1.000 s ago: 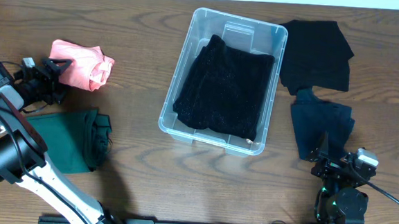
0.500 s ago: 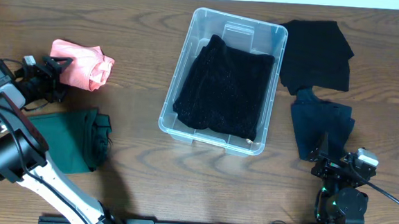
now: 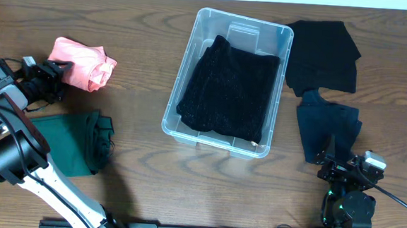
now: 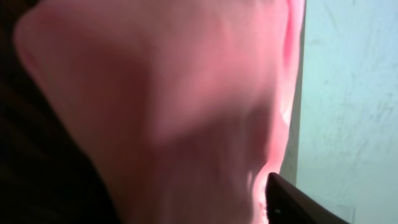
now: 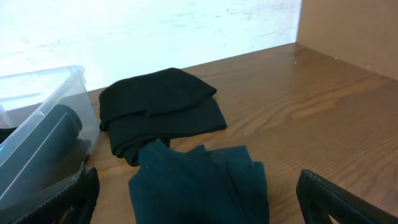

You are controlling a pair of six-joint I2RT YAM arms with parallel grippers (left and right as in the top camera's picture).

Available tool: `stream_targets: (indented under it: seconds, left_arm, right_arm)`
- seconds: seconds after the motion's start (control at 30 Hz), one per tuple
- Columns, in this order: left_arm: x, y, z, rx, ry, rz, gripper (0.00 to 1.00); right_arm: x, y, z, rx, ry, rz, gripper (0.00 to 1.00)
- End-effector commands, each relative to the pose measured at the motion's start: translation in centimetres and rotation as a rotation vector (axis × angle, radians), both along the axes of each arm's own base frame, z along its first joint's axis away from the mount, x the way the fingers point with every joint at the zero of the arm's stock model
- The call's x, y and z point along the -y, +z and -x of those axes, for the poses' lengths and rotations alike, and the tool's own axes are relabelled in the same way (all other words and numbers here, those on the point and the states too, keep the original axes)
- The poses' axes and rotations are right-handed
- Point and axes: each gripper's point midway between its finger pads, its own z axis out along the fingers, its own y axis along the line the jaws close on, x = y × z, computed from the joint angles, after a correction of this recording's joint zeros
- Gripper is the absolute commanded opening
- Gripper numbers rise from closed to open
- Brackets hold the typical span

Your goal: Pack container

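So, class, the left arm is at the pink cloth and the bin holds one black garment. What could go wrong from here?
1. The left gripper meets only one edge of the pink cloth; a thin pinch could slip, or the bundle could unroll when lifted.
2. The black garment covers most of the container floor, so the pink cloth may end up draped over the rim.
3. The green cloth lies beside the left arm and might get dragged.

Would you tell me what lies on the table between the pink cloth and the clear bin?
Nothing: the overhead view shows only bare wooden table between the pink cloth and the bin.
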Motion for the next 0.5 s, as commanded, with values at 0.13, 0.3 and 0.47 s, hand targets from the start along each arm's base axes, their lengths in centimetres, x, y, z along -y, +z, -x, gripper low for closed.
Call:
stream_targets:
  seconds: [0.13, 0.3, 0.47]
  left_arm:
    - [-0.19, -3.89, 1.34, -0.109, 0.033, -0.022, 0.48]
    - [-0.25, -3.83, 1.24, -0.103, 0.033, -0.026, 0.28]
    - [-0.33, -3.31, 0.73, -0.066, 0.025, -0.031, 0.13]
  right_arm:
    - [0.1, -0.1, 0.03, 0.003, -0.006, -0.01, 0.99]
    - [0.1, -0.1, 0.03, 0.002, -0.006, -0.009, 0.99]
    - [0.1, -0.1, 0.03, 0.003, -0.006, -0.01, 0.99]
